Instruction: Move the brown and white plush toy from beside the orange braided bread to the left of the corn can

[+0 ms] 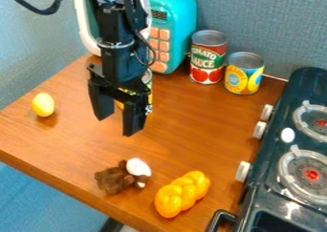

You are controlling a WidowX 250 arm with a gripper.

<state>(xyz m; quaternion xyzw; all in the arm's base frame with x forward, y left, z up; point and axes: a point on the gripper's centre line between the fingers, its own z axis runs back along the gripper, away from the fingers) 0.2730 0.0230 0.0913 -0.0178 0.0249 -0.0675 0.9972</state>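
A can with yellow on its label [149, 89] stands upright on the brown wooden table [191, 114], its long axis vertical and its metal top facing up. It is partly hidden behind the black gripper [118, 126], so whether the two touch is hard to tell. The gripper hangs with its two fingers apart, pointing down over the table's upper left part, and some of the can's yellow shows between them.

Behind them, against the wall, stands a teal toy appliance [182, 16] with peach buttons. Just to its right are an upright tomato sauce can [208, 59] and, beside that, a yellow-and-blue can [243, 76], also upright. A yellow egg-shaped piece [43, 104] rests near the left edge.

Nearer the camera lies a lumpy brown toy [114, 179], with a white rounded piece [138, 167] at its upper right. Beside it, a yellow-orange braided piece [181, 195] slants from lower left to upper right. The dark toy stove [275, 178], with two burners, borders the table on the right.
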